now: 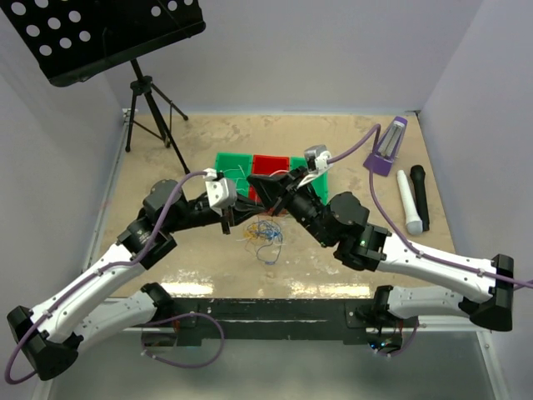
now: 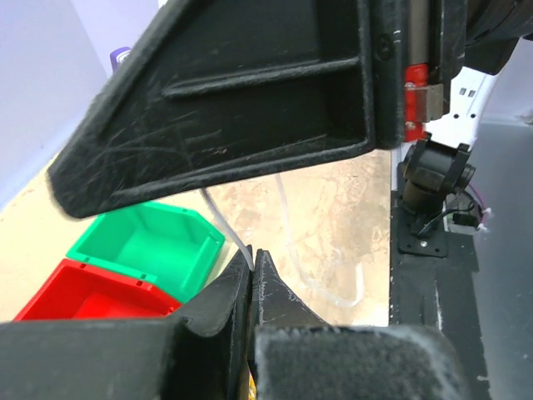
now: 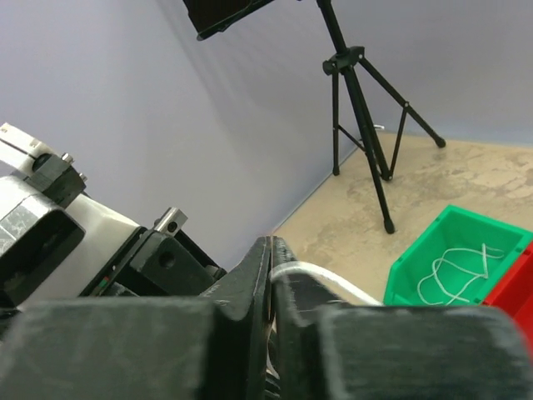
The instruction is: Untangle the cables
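Gripping, left claw (image 2: 252, 265): jaws closed tight, a white cord (image 2: 223, 221) pinched at the tips and rising away from them.
Right claw (image 3: 271, 248): likewise closed tight, with a white cord leaving its tips toward the bins; whether it is the same cord cannot be told.
Tangle (image 1: 265, 233): loose heap of blue, yellow and white cords on the table (image 1: 183, 267), lying below and between the two claws, slightly toward the arm bases.
Green bin (image 3: 408, 275): a white loop (image 3: 454, 271) lies inside, beyond the claws.
Key relation: claws close together above the heap; the left is lower and nearer to it.
Judgement: the pinched stretch appears to run left to right, so drawing the claws apart sideways should pull it clear.
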`<move>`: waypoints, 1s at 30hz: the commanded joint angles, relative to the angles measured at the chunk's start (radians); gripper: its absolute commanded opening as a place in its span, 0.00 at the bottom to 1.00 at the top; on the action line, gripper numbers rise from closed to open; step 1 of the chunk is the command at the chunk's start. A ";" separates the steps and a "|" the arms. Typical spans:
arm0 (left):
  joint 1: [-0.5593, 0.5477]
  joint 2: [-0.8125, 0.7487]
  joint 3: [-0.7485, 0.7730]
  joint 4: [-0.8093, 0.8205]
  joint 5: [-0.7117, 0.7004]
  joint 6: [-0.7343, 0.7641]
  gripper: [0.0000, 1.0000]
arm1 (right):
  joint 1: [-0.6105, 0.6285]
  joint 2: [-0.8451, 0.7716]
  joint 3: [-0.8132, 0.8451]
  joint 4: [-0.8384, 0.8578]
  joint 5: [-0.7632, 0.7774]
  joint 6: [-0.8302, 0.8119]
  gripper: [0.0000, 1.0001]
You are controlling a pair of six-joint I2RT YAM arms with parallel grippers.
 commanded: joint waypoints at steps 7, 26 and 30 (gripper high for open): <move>0.015 -0.010 0.076 0.043 -0.089 0.019 0.00 | -0.002 -0.139 -0.111 -0.073 -0.013 0.001 0.68; 0.014 0.007 0.182 0.034 -0.117 0.068 0.00 | 0.008 -0.210 -0.425 0.037 -0.116 0.201 0.50; 0.015 0.007 0.182 0.034 -0.100 0.059 0.00 | 0.008 -0.206 -0.414 0.077 -0.062 0.207 0.51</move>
